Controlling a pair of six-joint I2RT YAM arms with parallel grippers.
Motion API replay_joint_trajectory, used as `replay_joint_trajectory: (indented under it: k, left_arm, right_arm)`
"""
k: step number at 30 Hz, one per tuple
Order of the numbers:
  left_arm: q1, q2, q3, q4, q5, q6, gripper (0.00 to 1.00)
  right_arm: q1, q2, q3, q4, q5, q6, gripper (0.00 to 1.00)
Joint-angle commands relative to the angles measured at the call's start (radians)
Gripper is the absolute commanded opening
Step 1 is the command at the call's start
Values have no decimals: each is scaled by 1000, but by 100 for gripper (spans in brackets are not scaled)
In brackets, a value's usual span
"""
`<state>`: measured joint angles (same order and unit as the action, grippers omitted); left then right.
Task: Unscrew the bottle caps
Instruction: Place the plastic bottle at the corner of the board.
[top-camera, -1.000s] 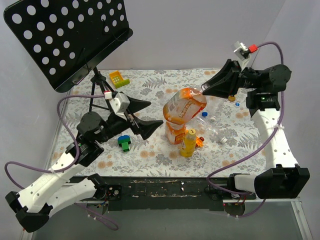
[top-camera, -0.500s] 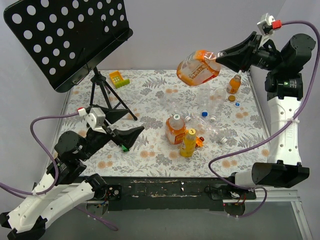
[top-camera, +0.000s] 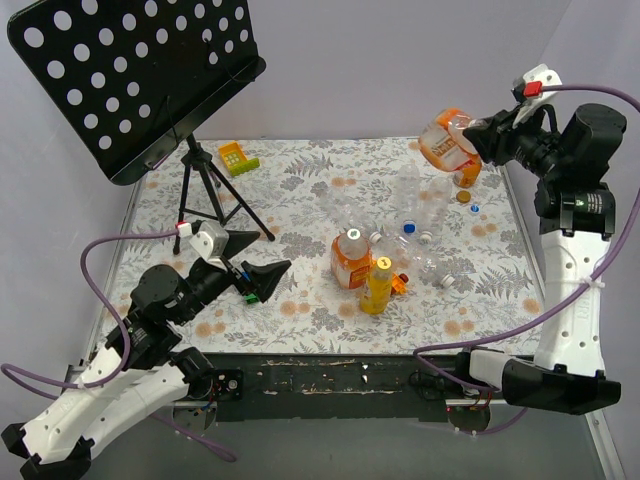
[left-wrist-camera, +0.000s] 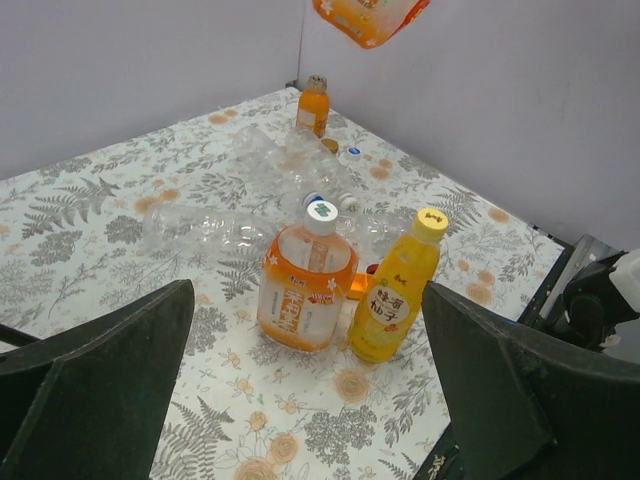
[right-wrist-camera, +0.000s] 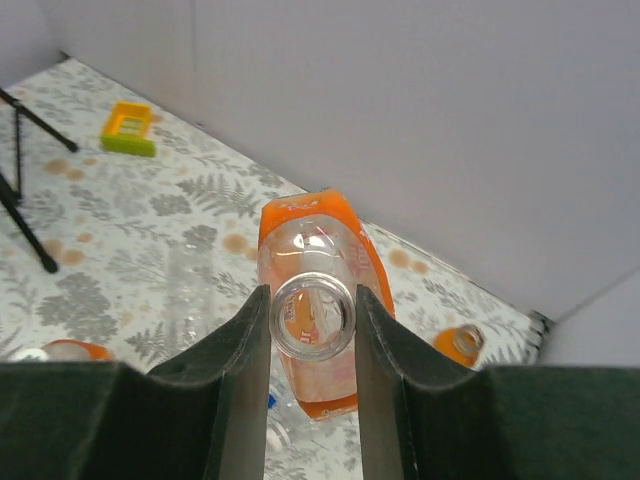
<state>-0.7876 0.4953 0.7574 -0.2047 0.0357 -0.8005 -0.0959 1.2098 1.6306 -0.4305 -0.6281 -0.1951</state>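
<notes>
My right gripper (top-camera: 472, 137) is shut on the neck of an orange-labelled bottle (top-camera: 445, 140) and holds it in the air over the far right corner. Its mouth is open, with no cap on it, in the right wrist view (right-wrist-camera: 312, 318). My left gripper (top-camera: 265, 258) is open and empty at the near left. An orange bottle (top-camera: 350, 262) with a white cap (top-camera: 351, 238) and a yellow bottle (top-camera: 377, 290) with a yellow cap (top-camera: 383, 263) stand mid-table. Both caps show in the left wrist view: white (left-wrist-camera: 321, 211), yellow (left-wrist-camera: 431, 222).
Clear empty bottles (top-camera: 420, 205) lie behind the standing pair. A small orange bottle (top-camera: 467, 172) stands far right, with loose caps (top-camera: 463, 198) near it. A music stand (top-camera: 130, 80) is far left, a green-and-blue block (top-camera: 248, 287) by my left gripper, an orange toy (top-camera: 401, 283) beside the yellow bottle.
My right gripper lifted the orange-labelled bottle from mid-table and carried it to the far right corner. My left arm pulled back towards the near left, away from the bottles.
</notes>
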Motion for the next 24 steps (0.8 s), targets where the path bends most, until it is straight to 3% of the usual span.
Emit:
replay_joint_trajectory:
  k: [1, 9, 15, 24]
  left_arm:
    - [4, -26, -49, 10, -22, 1, 98]
    - [2, -41, -194, 19, -22, 23, 98]
    - [2, -34, -259, 50, -46, 38, 98]
    - [2, 25, -296, 94, -56, 67, 98]
  right_arm:
    - [-53, -30, -58, -13, 168, -78, 1]
    - [-194, -10, -242, 15, 242, -113, 1]
    - [-306, 77, -281, 15, 196, -116, 1]
    - [-364, 191, -337, 52, 203, -148, 1]
